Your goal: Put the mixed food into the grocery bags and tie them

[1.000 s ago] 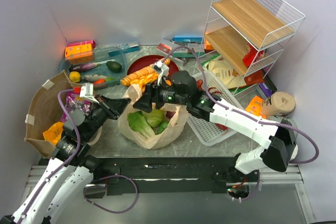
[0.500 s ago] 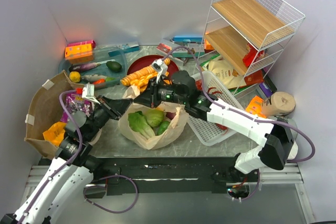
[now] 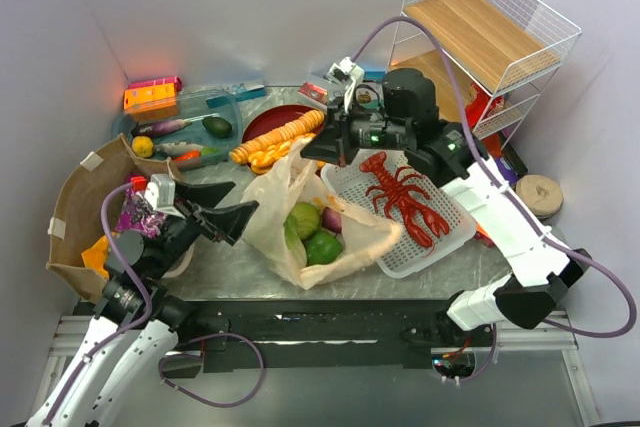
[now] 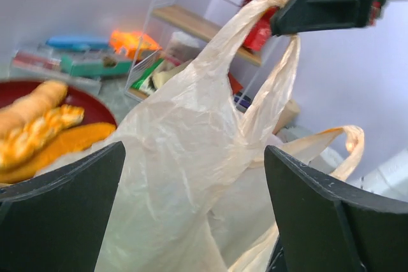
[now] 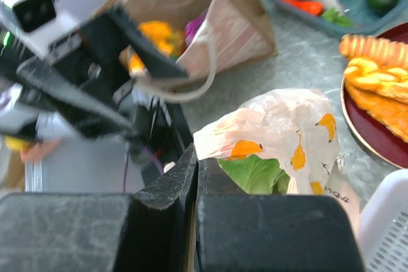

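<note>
The tan plastic bag (image 3: 275, 209) with orange marks (image 5: 299, 157) lies mid-table, mouth open. It holds a pale-green cabbage (image 3: 303, 219), a dark-green pepper (image 3: 323, 247) and lettuce (image 5: 254, 175). My right gripper (image 3: 318, 147) is shut on the bag's handle (image 4: 280, 49) and holds it stretched upward above the bag. My left gripper (image 3: 243, 198) stands open at the bag's left side, the film (image 4: 185, 157) beyond its fingertips and ungripped. The brown paper bag (image 3: 75, 202) stands at the left with a purple packet (image 3: 137, 209) and an orange one (image 3: 97, 255) inside.
A white slotted basket (image 3: 440, 242) with a red lobster (image 3: 400, 195) sits right of the plastic bag. Behind are a red plate (image 3: 265, 125) of bread (image 3: 275, 139), a teal tray (image 3: 180, 139) of vegetables and a wire shelf (image 3: 480, 37). A tape roll (image 3: 535, 192) lies far right.
My right gripper shut on the bag's handle and rose toward the back right, stretching it up. My left gripper opened and let go of the bag's left edge. The lobster basket came into fuller view.
</note>
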{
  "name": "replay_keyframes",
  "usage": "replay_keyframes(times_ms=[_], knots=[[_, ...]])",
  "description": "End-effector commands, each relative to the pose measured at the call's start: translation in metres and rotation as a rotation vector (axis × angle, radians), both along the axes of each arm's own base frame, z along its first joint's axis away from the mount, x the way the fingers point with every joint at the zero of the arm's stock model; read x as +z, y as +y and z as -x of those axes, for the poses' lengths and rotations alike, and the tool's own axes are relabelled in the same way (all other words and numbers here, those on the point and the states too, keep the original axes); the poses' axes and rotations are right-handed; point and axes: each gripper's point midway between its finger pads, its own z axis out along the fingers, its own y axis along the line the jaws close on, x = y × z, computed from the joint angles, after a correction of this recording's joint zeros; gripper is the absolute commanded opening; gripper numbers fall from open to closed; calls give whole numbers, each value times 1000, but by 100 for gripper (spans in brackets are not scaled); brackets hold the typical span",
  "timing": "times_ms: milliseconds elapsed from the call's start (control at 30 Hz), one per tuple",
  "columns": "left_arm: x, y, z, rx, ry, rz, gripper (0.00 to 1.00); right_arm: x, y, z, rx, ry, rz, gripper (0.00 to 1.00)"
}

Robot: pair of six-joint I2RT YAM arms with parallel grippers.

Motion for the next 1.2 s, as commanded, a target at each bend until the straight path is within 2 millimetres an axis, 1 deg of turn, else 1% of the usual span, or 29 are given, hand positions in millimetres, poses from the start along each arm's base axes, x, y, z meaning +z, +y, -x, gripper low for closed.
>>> replay_keyframes(times_ms=[0,33,67,100,133,167,200,233,267,300,333,367,400,467,533,567,600,633,667,700,767,800,867,1033,1133,1167], knots=[[33,-19,27,-156,-342,-112,96,-28,-16,45,226,48,134,0],[33,-24,27,-183,-356,-113,96,-30,-16,49,262,47,132,0],[44,-27,31,-203,-418,-100,96,-35,-17,54,305,39,146,0],[46,-34,39,-261,-458,-122,96,-36,-17,58,331,42,145,0],[44,-40,33,-288,-448,-143,96,-33,-17,65,376,47,132,0],[47,-43,32,-304,-452,-164,96,-35,-16,67,399,43,131,0],[58,-45,35,-322,-482,-194,96,-34,-15,69,418,40,122,0],[54,-51,31,-362,-464,-225,96,-33,-14,73,449,42,106,0],[55,-54,31,-383,-469,-248,96,-35,-12,75,477,42,102,0],[61,-55,31,-392,-492,-283,96,-35,-13,78,495,48,100,0],[58,-60,25,-412,-479,-306,96,-36,-11,78,516,51,95,0],[66,-60,24,-406,-501,-314,96,-37,-11,78,527,42,95,0],[65,-62,19,-403,-511,-333,96,-39,-11,79,531,43,100,0],[71,-63,16,-399,-542,-340,96,-40,-11,78,544,34,100,0],[65,-70,8,-429,-531,-353,96,-39,-10,80,558,26,92,0],[68,-75,15,-488,-542,-354,96,-38,-10,79,559,23,89,0],[60,-83,11,-546,-488,-347,96,-38,-10,79,561,21,91,0],[60,-86,13,-588,-489,-339,96,-36,-10,78,555,14,90,0],[57,-90,23,-672,-492,-336,96,-36,-11,77,553,11,93,0],[50,-94,22,-722,-444,-319,96,-36,-11,77,554,7,92,0],[46,-98,24,-780,-419,-311,96,-35,-13,73,540,2,94,0],[39,-101,24,-817,-395,-317,96,-35,-13,70,530,2,97,0],[32,-104,25,-851,-351,-328,96,-34,-15,65,511,-4,99,0],[14,-110,36,-940,-299,-349,99,-25,-22,47,440,-22,84,0],[-1,-113,40,-980,-238,-360,95,-18,-23,37,401,-38,65,0],[-8,-114,39,-983,-217,-362,94,-15,-22,36,401,-33,55,0]])
